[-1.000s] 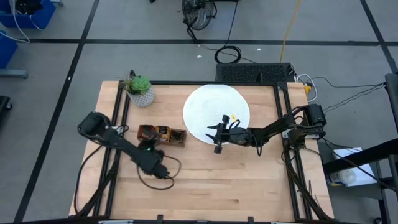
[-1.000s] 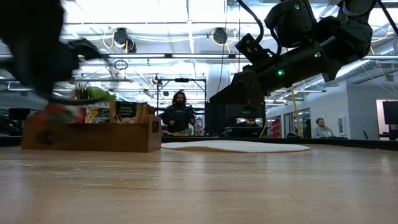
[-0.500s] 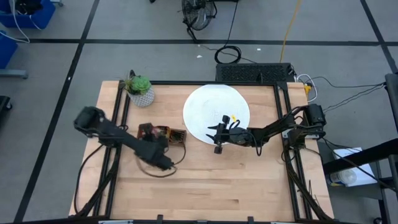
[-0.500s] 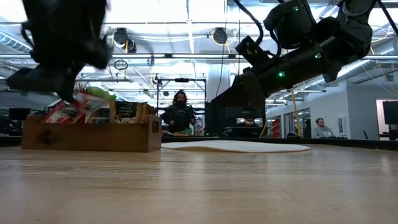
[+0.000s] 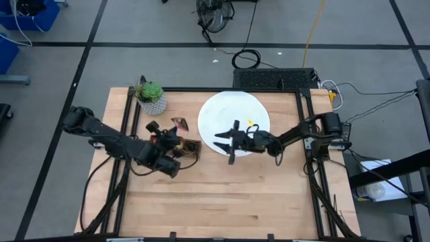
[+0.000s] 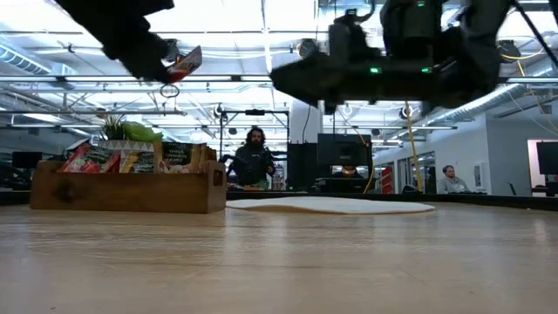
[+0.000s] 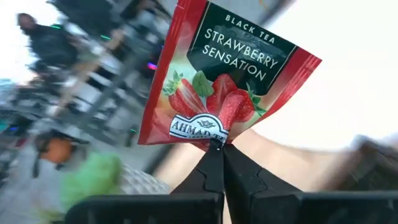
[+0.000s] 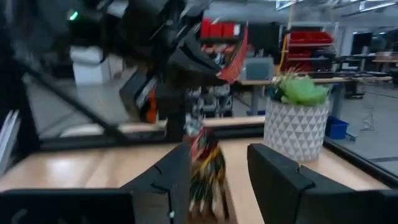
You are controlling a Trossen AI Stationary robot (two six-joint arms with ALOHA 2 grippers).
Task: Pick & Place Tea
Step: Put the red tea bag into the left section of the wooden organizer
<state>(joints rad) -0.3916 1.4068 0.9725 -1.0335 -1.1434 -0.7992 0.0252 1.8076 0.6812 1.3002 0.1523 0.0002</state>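
Red sachet (image 5: 180, 123) is now up out of the wooden tray (image 5: 191, 146) from above, clamped in the left gripper (image 5: 176, 125) beside the white disc (image 5: 218, 111). Low down, it hangs high over the tray while the right gripper (image 5: 224, 139), fingers apart and empty, has risen over the disc. Left wrist confirms the pinch on one corner — a handover looks close.

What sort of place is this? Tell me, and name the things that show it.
Probably a robotics lab or industrial workshop: open ceiling with pipes and strip lights, a person at a workstation behind the table, red parts bins on shelves, and cables on the grey floor.
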